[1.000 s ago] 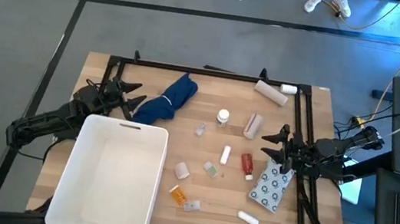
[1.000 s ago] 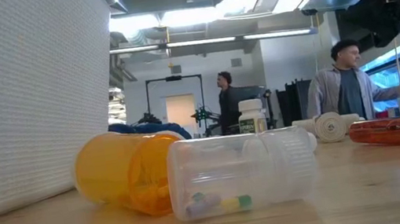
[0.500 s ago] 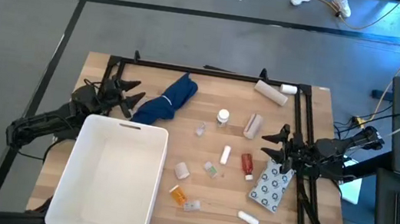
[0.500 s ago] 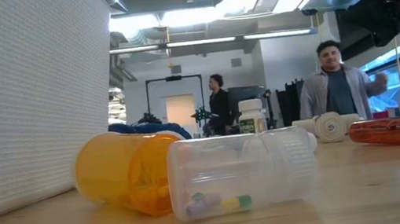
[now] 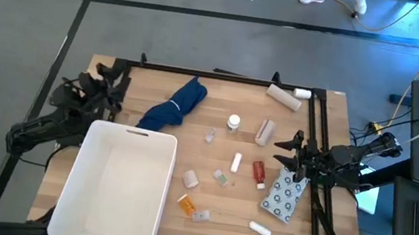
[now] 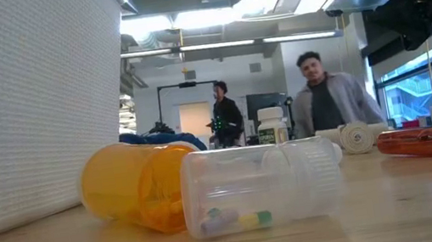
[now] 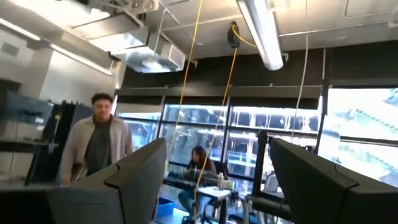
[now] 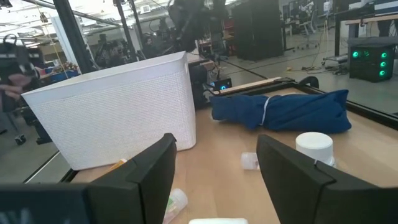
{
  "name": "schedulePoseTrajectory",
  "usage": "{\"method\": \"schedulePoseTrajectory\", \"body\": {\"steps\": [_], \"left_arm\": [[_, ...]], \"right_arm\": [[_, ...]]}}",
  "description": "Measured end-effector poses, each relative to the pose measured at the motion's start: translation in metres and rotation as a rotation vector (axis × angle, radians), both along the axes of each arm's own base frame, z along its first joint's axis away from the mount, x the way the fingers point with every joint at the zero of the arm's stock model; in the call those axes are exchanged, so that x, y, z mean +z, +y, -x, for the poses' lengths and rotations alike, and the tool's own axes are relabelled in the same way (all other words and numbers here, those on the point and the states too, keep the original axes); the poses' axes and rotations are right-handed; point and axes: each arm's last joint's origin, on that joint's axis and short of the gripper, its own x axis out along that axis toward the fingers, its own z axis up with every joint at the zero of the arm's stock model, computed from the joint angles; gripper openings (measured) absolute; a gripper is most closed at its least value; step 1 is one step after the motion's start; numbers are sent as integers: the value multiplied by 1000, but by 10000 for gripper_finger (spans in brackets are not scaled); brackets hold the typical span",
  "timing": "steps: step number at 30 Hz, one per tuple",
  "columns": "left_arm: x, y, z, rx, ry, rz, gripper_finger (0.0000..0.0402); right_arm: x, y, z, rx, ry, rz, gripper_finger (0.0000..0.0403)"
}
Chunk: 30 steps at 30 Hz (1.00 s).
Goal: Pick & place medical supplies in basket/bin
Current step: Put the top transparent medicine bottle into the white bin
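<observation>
Beside the scattered supplies [image 5: 237, 163], empty white tub [image 5: 151, 201]; both end effectors [image 5: 113, 82] [image 5: 289, 151] part open, empty-fingered.

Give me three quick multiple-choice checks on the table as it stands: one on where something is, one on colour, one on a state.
1. Where does the blue cloth lie?
A. inside the bin
B. on the table beyond the bin's handle end
C. under the dotted packet

2. What colour is the pill bottle beside the clear vial?
A. orange
B. green
C. black

3. What is in the white bin?
A. the red bottle
B. the beige roll
C. nothing visible

Answers:
1. B: the high view shows the cloth on bare wood past the bin's rim.
2. A: it shows orange in the high and low views.
3. C: the bin's floor shows bare white from above, while the red bottle and beige roll lie on the table. The left claw and right claw are both open and hold nothing.
</observation>
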Motion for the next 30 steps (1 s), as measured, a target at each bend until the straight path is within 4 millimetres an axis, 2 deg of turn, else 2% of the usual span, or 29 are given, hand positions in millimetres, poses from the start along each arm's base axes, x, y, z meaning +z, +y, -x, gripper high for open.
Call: {"method": "schedulePoseTrajectory", "body": {"steps": [6,11,16,21,26,30], "left_arm": [[40,-2,1,-26,52,5,282],[73,7,-21,-97,139,29,272],[103,24,-64,-254,221,102,257],[132,45,-117,-422,311,189,246],[160,57,-174,-485,407,226,242],[170,62,-214,-516,597,278,242]], "right_arm": [[0,0,0,0,0,1,225],[0,0,0,0,0,3,225],[0,0,0,0,0,4,225],[0,0,0,0,0,3,225],[0,0,0,0,0,4,225],[0,0,0,1,0,0,225]]}}
